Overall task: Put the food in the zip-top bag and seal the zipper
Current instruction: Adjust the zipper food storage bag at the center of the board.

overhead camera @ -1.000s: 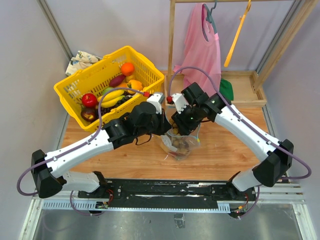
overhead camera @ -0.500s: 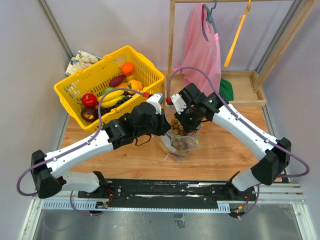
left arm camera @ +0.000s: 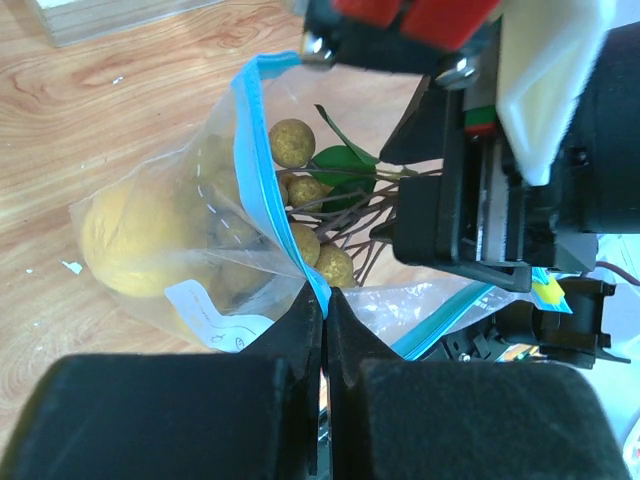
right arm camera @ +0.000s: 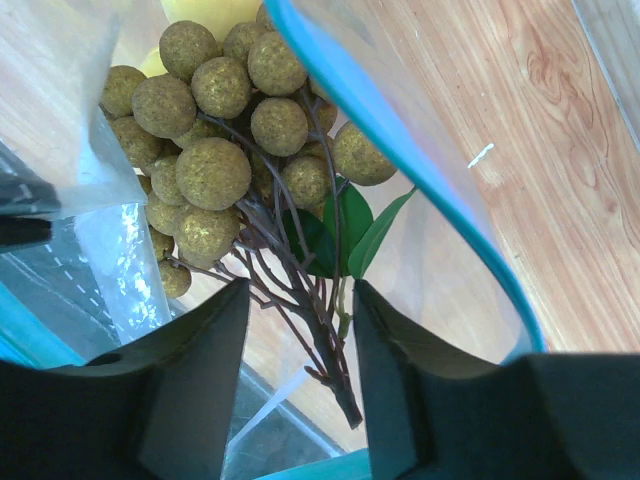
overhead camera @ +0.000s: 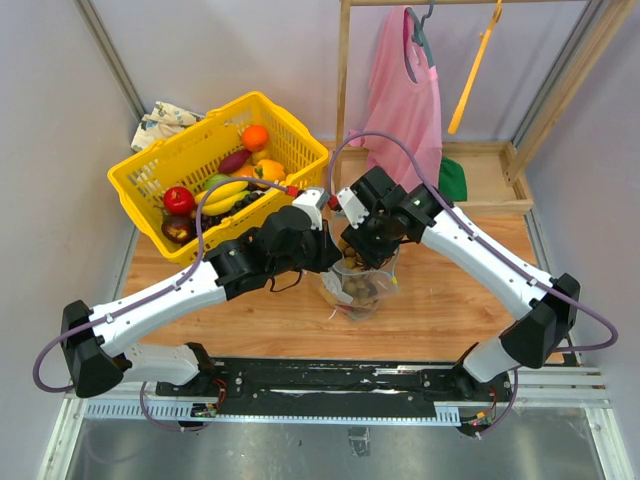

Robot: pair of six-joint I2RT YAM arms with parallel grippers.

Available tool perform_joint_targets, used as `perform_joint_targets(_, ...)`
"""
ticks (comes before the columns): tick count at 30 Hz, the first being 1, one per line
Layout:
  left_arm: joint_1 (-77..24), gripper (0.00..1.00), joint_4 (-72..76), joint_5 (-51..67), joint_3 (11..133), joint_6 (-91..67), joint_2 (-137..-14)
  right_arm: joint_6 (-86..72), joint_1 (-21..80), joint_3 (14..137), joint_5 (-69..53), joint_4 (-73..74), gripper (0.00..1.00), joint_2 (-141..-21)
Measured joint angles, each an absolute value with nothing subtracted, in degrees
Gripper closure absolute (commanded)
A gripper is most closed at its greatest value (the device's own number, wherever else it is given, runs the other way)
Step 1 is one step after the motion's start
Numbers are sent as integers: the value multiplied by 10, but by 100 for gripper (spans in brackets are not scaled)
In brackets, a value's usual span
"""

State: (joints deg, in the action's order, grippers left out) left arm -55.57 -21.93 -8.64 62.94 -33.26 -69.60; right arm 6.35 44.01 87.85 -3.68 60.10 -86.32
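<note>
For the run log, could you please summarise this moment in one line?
left gripper: shut on zipper, holding zip-top bag open | right gripper: open astride longan cluster in bag mouth | zipper unsealed

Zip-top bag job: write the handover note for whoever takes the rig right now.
Grippers: left gripper shut on the zipper, holding the bag open; right gripper open, fingers either side of the stem of the cluster.
Done: yellow fruit in the bag; cluster in its mouth, stem sticking out.
Left: other food sits in the basket; zipper unsealed.
</note>
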Motion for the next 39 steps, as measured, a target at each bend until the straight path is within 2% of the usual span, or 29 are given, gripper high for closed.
perform_joint_targets(2, -555, 100, -218, -87, 629, -333, -696, 64, 442, 879, -32, 607, 46, -868)
perform_joint_targets(5, -555, 100, -216, -87, 629, -333, -696, 65, 444, 878, -32, 614, 45, -872)
perform_joint_targets(13, -556, 100, -215, -87, 629, -335, -688, 68, 449, 875, -46, 618, 51, -896)
perform_joint_targets(18, -555, 100, -215, -89, 624, -335, -686, 69, 450, 871, -52, 618, 61, -910)
perform_joint_targets(25, -556, 100, -215, -89, 622, -335, -686, 72, 451, 868, -70, 619, 89, -911)
perform_joint_targets(28, -555, 100, -215, -90, 622, -335, -686, 73, 451, 868, -74, 621, 98, -911)
perform_joint_targets(39, -555, 100, -215, -99, 620, -346, -682, 44, 459, 878, -40, 605, 99, -887)
